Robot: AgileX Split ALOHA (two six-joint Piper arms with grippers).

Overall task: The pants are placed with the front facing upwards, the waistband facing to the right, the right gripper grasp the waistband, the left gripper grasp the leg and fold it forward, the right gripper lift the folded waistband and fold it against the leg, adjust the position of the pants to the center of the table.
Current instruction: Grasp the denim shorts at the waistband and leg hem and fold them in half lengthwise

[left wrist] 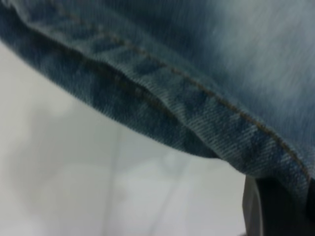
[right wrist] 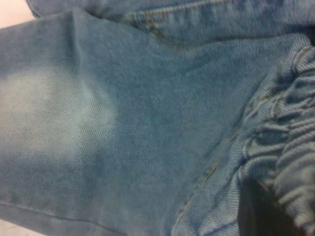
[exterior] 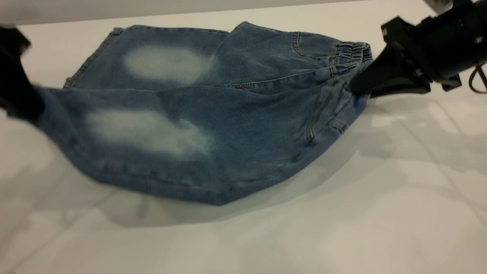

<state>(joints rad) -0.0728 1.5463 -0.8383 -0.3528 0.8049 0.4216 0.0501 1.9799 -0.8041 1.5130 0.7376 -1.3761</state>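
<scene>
Holding: right end effector [exterior: 357, 85] is clamped on the waistband [exterior: 352, 53] at the right end of the pants [exterior: 198, 125], its black claw reaching in from the upper right of the exterior view.
Left end effector [exterior: 23, 102]: a dark blurred shape at the far left, against the hem corner of the near leg; denim runs into it, so it appears closed on the leg hem.
Pants position: spread across the far-left part of the counter [exterior: 342, 213], waistband to the right, 2 legs to the left; the near leg is raised, its lower edge sagging in a curve above a soft shadow.
Surroundings: only bare counter around the pants; the lifted near leg hides the counter behind it.
Materials: blue denim with visible twill weave, tan stitching, a stitched hem band [left wrist: 162, 93], 1 pale faded oval on each leg.
Waistband texture: tightly gathered pleats [right wrist: 290, 132].
Counter: flat, glossy, white to pale grey.
</scene>
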